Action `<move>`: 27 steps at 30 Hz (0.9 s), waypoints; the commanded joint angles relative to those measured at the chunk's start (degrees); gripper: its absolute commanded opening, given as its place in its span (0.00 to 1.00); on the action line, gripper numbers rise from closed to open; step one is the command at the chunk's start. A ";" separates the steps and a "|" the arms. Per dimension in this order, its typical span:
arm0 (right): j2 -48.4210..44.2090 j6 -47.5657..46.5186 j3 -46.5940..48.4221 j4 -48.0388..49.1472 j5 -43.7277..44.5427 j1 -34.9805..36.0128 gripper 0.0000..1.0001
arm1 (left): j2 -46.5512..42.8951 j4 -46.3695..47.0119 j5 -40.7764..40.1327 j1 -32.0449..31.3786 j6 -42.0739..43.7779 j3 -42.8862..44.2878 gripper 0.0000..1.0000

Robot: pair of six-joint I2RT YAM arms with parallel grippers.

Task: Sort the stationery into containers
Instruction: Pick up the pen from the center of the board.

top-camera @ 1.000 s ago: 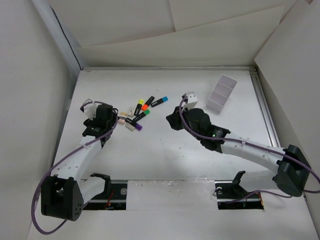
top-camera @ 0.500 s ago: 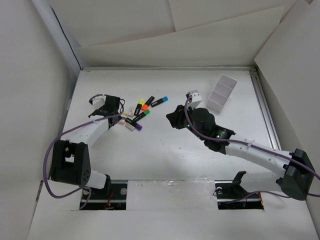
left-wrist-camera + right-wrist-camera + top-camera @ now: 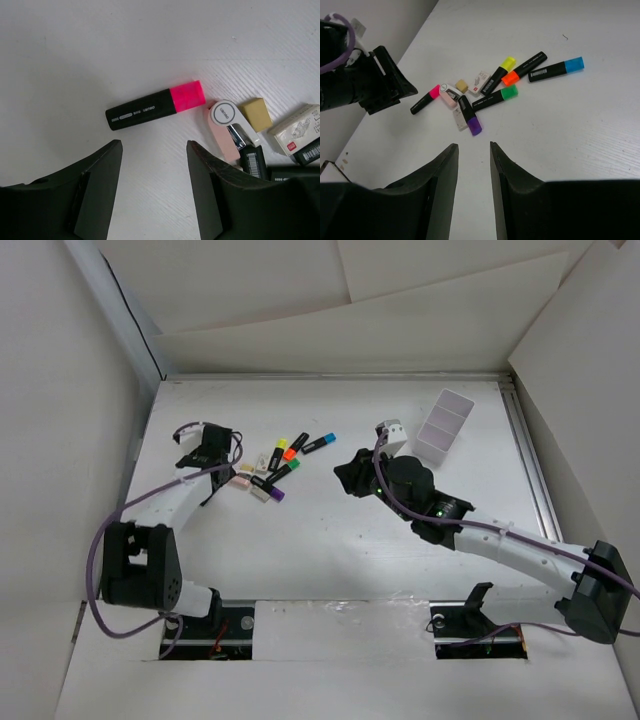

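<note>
Several highlighter markers [image 3: 285,462] lie in a loose pile left of the table's middle. The right wrist view shows yellow [image 3: 508,63], orange [image 3: 510,77], blue [image 3: 574,64], green [image 3: 509,92], purple [image 3: 474,126] and pink [image 3: 434,92] caps. The pale divided tray [image 3: 444,425] stands at the far right, holding nothing that I can see. My left gripper [image 3: 154,150] is open and empty, just short of the pink-capped black marker [image 3: 155,105]. My right gripper [image 3: 473,147] is open and empty, above bare table to the right of the pile.
A pale pink item with a round white cap [image 3: 225,122], a tan eraser [image 3: 255,114] and a white boxed eraser [image 3: 295,130] lie among the markers. White walls close in the table on the left, far and right sides.
My left arm has stretched out and its gripper has moved toward the far left, beside the pile's left end. My right gripper has stayed in about the same place.
</note>
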 commanded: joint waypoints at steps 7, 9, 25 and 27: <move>-3.47 0.51 0.40 1.85 0.69 0.53 0.38 | 10.45 -5.31 2.08 -0.01 12.09 7.12 0.53; -3.99 0.51 0.40 1.85 0.69 0.53 0.38 | 12.48 -7.32 2.61 -0.01 14.02 8.97 0.55; -4.53 1.03 -0.12 1.85 0.69 0.53 0.38 | 18.10 -3.02 5.86 -0.01 28.71 12.22 0.58; -4.53 1.03 -0.12 1.85 0.69 0.53 0.38 | 19.16 -2.49 6.73 0.95 29.59 12.23 0.58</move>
